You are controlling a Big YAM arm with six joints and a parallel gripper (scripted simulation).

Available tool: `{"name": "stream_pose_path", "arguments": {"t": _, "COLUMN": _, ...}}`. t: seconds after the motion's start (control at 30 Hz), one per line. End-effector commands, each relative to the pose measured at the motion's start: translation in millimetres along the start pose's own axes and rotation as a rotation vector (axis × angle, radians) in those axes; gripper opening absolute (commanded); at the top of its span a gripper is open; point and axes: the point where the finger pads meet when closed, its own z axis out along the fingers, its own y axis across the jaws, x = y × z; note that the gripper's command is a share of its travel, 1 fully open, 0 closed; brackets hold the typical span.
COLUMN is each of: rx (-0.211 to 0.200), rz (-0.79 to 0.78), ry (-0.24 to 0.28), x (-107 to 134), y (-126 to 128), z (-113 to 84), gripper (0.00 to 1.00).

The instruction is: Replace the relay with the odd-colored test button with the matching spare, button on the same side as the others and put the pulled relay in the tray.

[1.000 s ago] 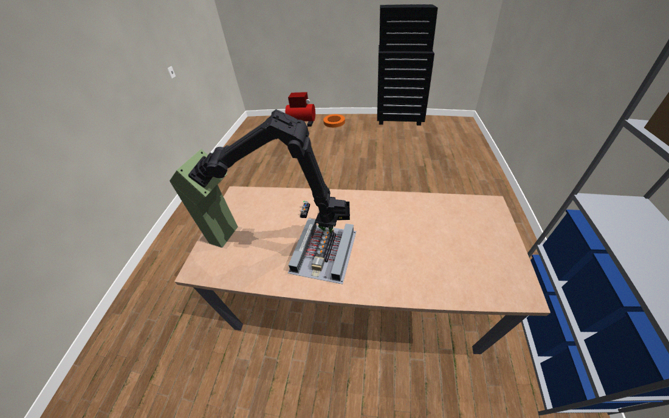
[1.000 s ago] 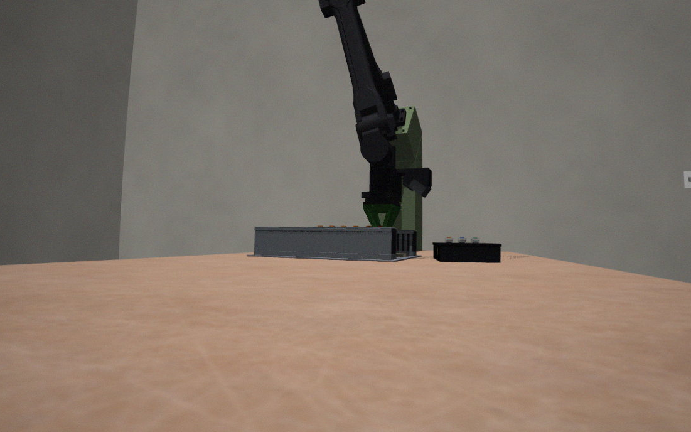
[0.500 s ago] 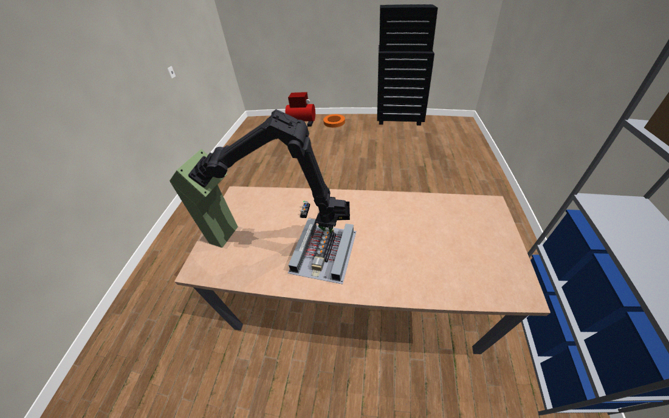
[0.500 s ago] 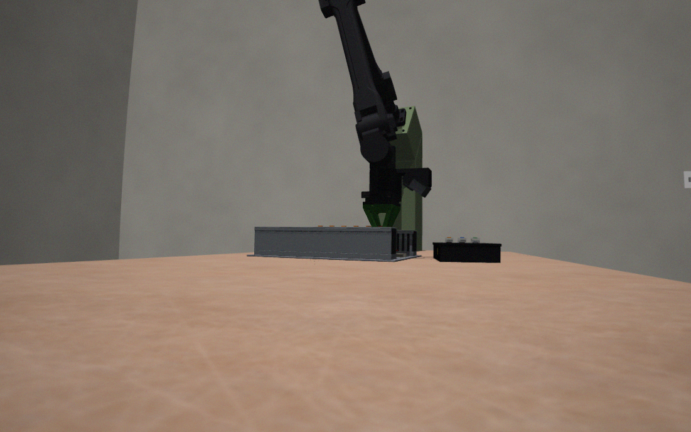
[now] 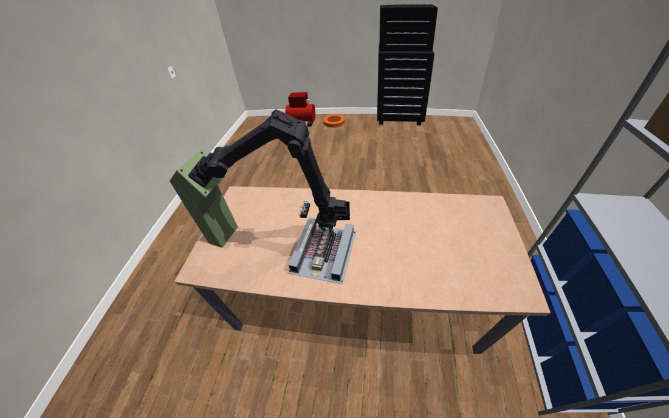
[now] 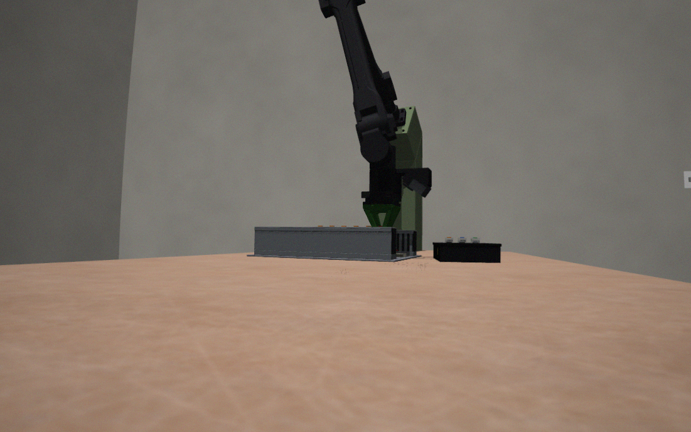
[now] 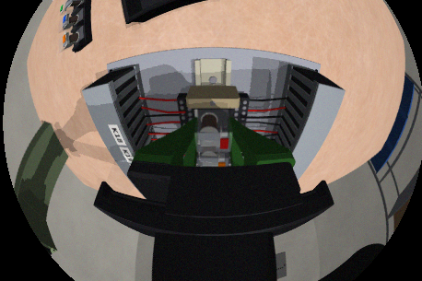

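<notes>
Wrist cam: gripper point(image 5: 325, 227) point(image 6: 381, 225) point(image 7: 213, 122) clamped on red-button relay point(image 7: 209, 140), inside relay panel point(image 5: 308, 273) point(image 6: 324, 243) point(image 7: 175, 59). Orange-button neighbor point(image 7: 216, 164) sits in the panel's row. Spare holder point(image 5: 304, 213) point(image 6: 466, 253) point(image 7: 87, 19) near the panel, apart, on tabletop point(image 5: 430, 243) point(image 6: 337, 332) point(image 7: 359, 47); orange, blue, green buttons up. Seating depth: can't tell.

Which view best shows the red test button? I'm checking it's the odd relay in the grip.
The wrist view: it looks down between the gripper's fingers, showing the red button beside an orange one. The top and exterior views show orange spots in the row, but no red button.
</notes>
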Motion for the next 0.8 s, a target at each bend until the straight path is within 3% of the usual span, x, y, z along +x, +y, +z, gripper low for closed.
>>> {"name": "stream_pose_path", "arguments": {"t": 0.0, "rx": 0.025, "rz": -0.001, "ry": -0.019, "x": -12, "y": -11, "z": -8.2, "gripper": 0.0}}
{"name": "stream_pose_path", "arguments": {"t": 0.77, "rx": 0.021, "rz": 0.001, "ry": -0.019, "x": -11, "y": -10, "z": -22.7, "gripper": 0.0}}
